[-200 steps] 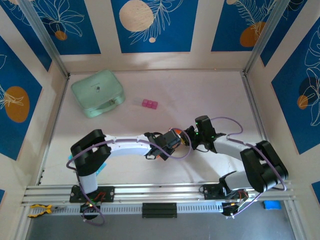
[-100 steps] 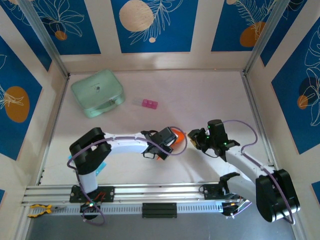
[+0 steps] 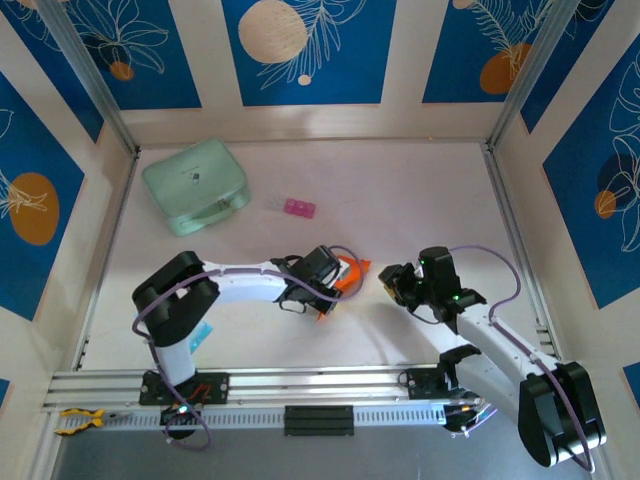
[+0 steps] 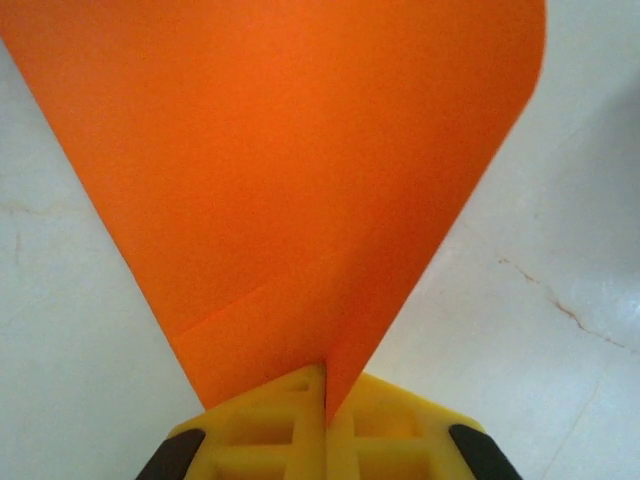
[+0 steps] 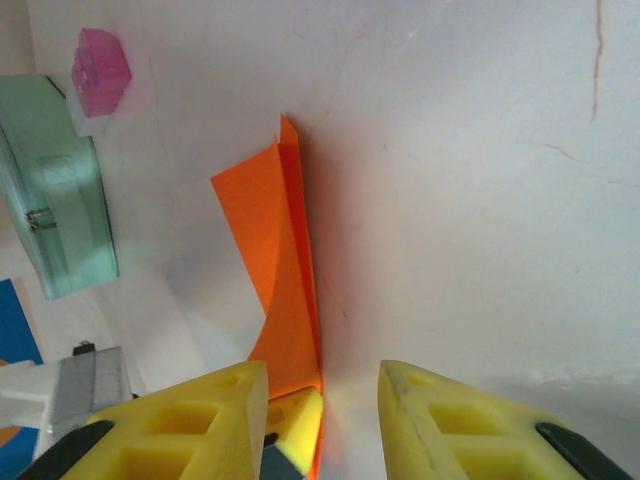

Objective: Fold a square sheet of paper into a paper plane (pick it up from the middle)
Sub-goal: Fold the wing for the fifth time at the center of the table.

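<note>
Sheet of orange paper (image 4: pixel 290 170) pinched folded in left claw (image 4: pixel 325 400), I judge to hold its layers together. Right claw (image 5: pixel 322 395) gapes empty alongside.

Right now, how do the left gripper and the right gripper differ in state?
The left gripper is shut on the folded orange paper; the right gripper is open and holds nothing. The left gripper pinches the paper's edge, while the right gripper stands beside it with a gap. Both have yellow fingers.
</note>
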